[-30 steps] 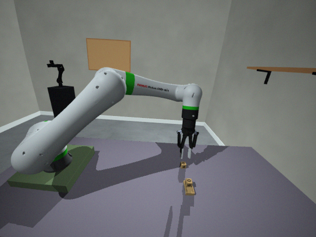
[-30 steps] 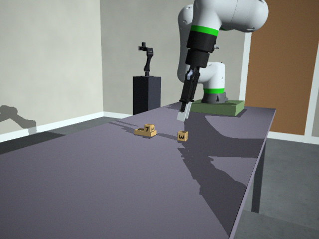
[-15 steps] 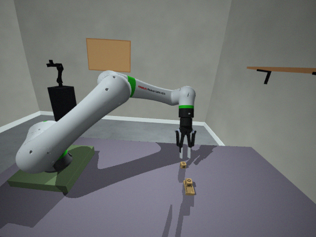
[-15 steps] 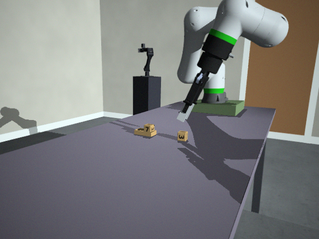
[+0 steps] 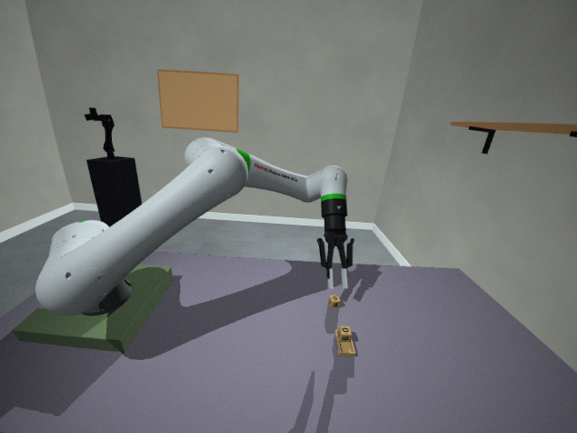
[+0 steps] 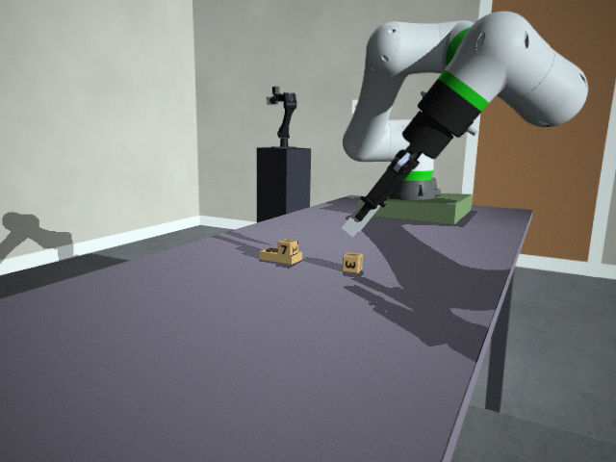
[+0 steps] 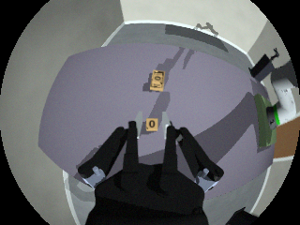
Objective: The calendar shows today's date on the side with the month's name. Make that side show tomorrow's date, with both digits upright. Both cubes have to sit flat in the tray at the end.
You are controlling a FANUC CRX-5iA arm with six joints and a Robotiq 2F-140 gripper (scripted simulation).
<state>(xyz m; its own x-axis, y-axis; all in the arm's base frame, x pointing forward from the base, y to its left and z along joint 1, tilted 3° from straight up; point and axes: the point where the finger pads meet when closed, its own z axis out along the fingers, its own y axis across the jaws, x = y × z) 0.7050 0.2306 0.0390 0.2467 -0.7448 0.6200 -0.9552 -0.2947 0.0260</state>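
Calendar tray [image 5: 346, 354] [image 6: 272, 258] [image 7: 157, 89], one digit cube [image 5: 344, 332] [image 6: 287, 250] [image 7: 157, 79] aboard; second cube [image 5: 334, 301] [image 6: 352, 263] [image 7: 151, 124] outside; two-finger gripper [image 5: 337, 285] [image 6: 352, 227] [image 7: 152, 117] above, partly open, nothing held.

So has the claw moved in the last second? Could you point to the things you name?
Yes. In the exterior view, the upper end of the claw [image 5: 337, 278] [image 6: 352, 226] [image 7: 152, 126] has swung right, away from the black pedestal [image 5: 114, 186] [image 6: 270, 184] [image 7: 262, 68]; its tips have barely shifted.
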